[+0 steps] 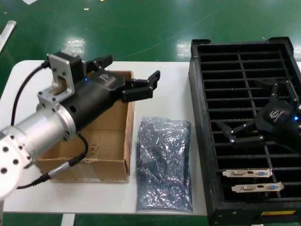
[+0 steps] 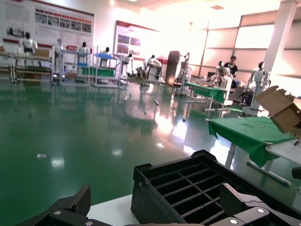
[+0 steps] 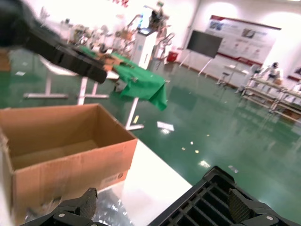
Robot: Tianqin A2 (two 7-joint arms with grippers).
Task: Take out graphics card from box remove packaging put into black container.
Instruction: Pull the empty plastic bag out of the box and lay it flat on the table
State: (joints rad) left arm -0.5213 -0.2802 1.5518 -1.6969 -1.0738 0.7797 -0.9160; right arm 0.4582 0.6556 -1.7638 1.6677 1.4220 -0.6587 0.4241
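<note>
two graphics cards (image 1: pixel 247 173) slotted in black container (image 1: pixel 200 141), one box (image 1: pixel 115 141)

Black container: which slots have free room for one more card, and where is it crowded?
The black container has bare slots along its far half and left column. Its near right slots hold two cards. The right tool, open, hovers mid-crate.

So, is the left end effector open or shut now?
Open. The left end effector hangs above the box with its fingers spread wide apart, and nothing is between them.
</note>
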